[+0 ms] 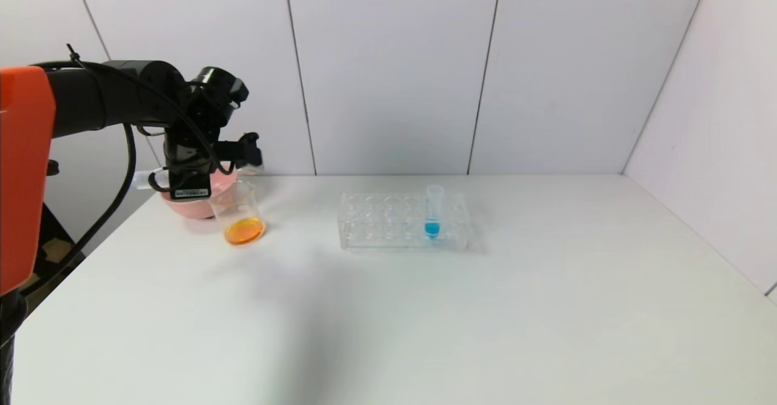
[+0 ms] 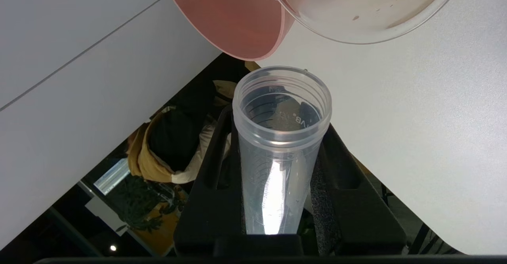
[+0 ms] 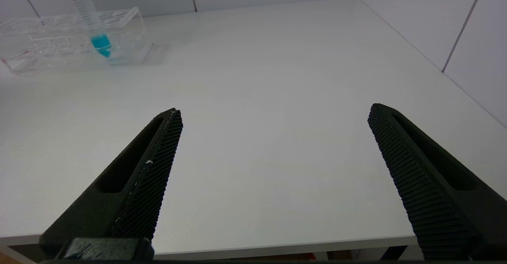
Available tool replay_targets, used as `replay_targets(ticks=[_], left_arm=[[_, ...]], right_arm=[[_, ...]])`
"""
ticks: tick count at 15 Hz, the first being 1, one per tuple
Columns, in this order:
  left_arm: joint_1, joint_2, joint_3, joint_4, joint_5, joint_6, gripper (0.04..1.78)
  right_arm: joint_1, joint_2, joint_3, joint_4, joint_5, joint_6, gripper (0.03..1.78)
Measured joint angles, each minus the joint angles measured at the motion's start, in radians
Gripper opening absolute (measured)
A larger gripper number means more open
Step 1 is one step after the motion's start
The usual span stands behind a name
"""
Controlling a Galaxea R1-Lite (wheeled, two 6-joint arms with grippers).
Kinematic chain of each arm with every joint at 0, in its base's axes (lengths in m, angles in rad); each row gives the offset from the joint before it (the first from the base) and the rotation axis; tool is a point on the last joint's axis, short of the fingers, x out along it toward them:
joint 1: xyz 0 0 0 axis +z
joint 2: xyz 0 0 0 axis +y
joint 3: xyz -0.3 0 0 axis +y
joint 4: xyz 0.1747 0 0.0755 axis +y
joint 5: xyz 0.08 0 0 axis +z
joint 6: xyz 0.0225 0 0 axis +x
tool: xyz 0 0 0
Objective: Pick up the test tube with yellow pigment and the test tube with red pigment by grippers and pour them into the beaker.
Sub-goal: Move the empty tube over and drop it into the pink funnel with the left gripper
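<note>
My left gripper (image 2: pixel 279 137) is shut on a clear, empty test tube (image 2: pixel 281 109), held lying on its side beside the beaker (image 2: pixel 356 10) and the pink bowl (image 2: pixel 233 18). Which pigment this tube held cannot be told. In the head view the left gripper (image 1: pixel 182 177) hovers at the far left over the pink bowl (image 1: pixel 188 207), with the tube's end (image 1: pixel 142 180) sticking out to the left. The beaker (image 1: pixel 238 214) stands upright with orange liquid at its bottom. No tube with yellow or red liquid shows. My right gripper (image 3: pixel 274 111) is open and empty above the table's near edge.
A clear tube rack (image 1: pixel 388 223) stands mid-table with one blue-liquid tube (image 1: pixel 433 214) upright in it; both also show in the right wrist view, the rack (image 3: pixel 59 38) and the blue tube (image 3: pixel 95 22). White walls close the back and right.
</note>
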Motion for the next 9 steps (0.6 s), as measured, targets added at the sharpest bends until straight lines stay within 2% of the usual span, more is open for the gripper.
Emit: replay_targets(ticks=[2, 4, 6, 8, 9], left_arm=[[0.004, -0.019, 0.003, 0.000, -0.061, -0.034, 0.48], [0.020, -0.045, 0.011, -0.007, -0.167, -0.096, 0.48], [0.044, -0.064, 0.018, -0.087, -0.316, -0.224, 0.48], [0.071, -0.086, 0.046, -0.199, -0.461, -0.413, 0.48], [0.086, -0.103, 0.071, -0.239, -0.504, -0.495, 0.48]], right_arm=[[0.000, 0.000, 0.000, 0.000, 0.000, 0.000, 1.71], [0.000, 0.000, 0.000, 0.000, 0.000, 0.000, 1.71], [0.000, 0.000, 0.000, 0.000, 0.000, 0.000, 1.71], [0.000, 0.000, 0.000, 0.000, 0.000, 0.000, 1.71], [0.000, 0.000, 0.000, 0.000, 0.000, 0.000, 1.71]])
